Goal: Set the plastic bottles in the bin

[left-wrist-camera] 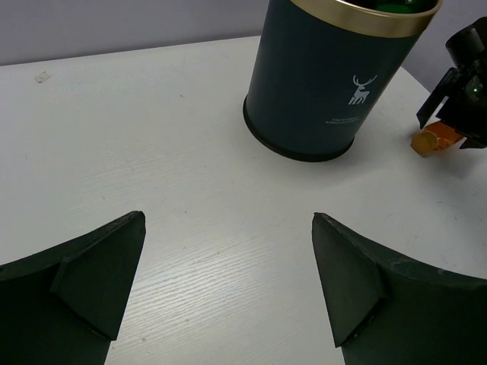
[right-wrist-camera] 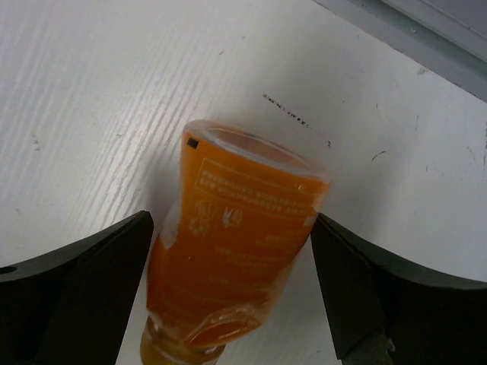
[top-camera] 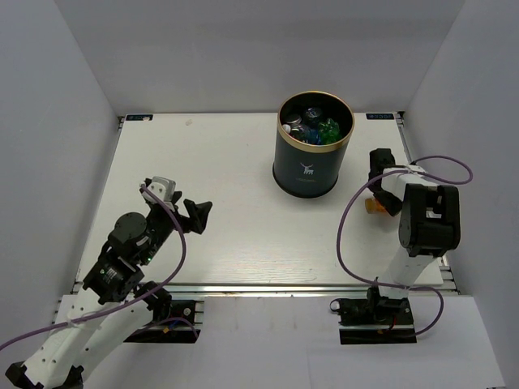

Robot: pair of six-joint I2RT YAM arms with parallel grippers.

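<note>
A white table (top-camera: pixel 227 243) sat inside plain pale walls. The right gripper (right-wrist-camera: pixel 230 236) was spread wide, its jaws straddling the orange bottle (right-wrist-camera: pixel 251 198), which lay on its side on the table with its neck toward the wrist camera. The jaws stood just beside its flanks, not visibly pressing. The left gripper (left-wrist-camera: pixel 228 228) was also spread and held nothing, hovering high over bare table well apart from the bin (top-camera: pixel 314 146). The bin stood upright near the far edge, just left of the right arm, with several bottles (top-camera: pixel 312 123) already inside, a green one among blue-labelled ones. By my judgement the task was nearly finished: the orange bottle was the only one seen outside the bin, and it was not yet grasped, lifted or dropped in.
</note>
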